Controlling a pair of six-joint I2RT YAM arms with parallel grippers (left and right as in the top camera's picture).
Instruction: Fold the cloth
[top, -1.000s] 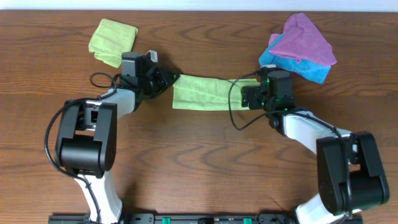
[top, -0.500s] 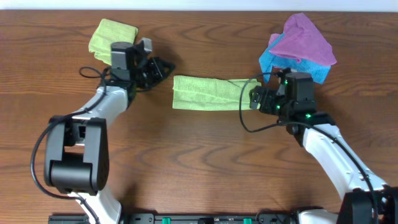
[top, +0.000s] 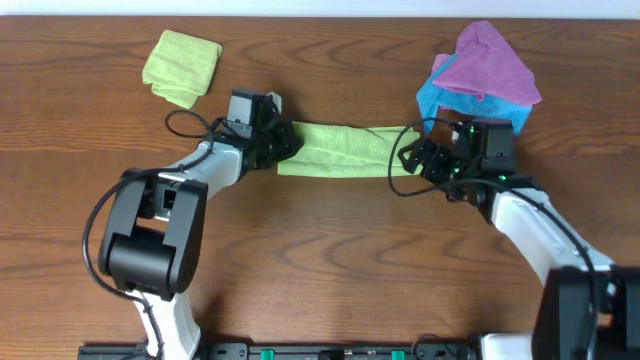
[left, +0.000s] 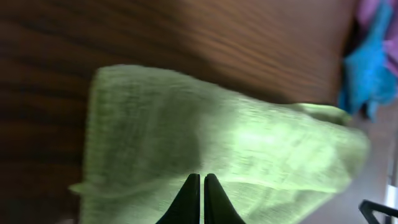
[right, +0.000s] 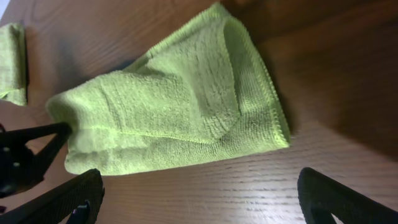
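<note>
Overhead: the cloth (top: 340, 150) lies in a strip near the far edge's middle, with the left gripper (top: 287, 143) and right gripper (top: 408, 158) at its ends. Left wrist: jaws closed together over it. Right wrist: jaws spread wide. It looks soft and limp, so I'd pinch the end corners.

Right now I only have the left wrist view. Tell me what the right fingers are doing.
Observer: The right fingers are spread wide open, with no cloth between them.
Operator: Give me their position against the cloth.
Observer: They sit at the right end of the cloth, which lies as a long folded strip across the table.
Operator: Report anything else green on the table.
Observer: A small lime-green pad lies toward the far left, well apart from the strip.
</note>
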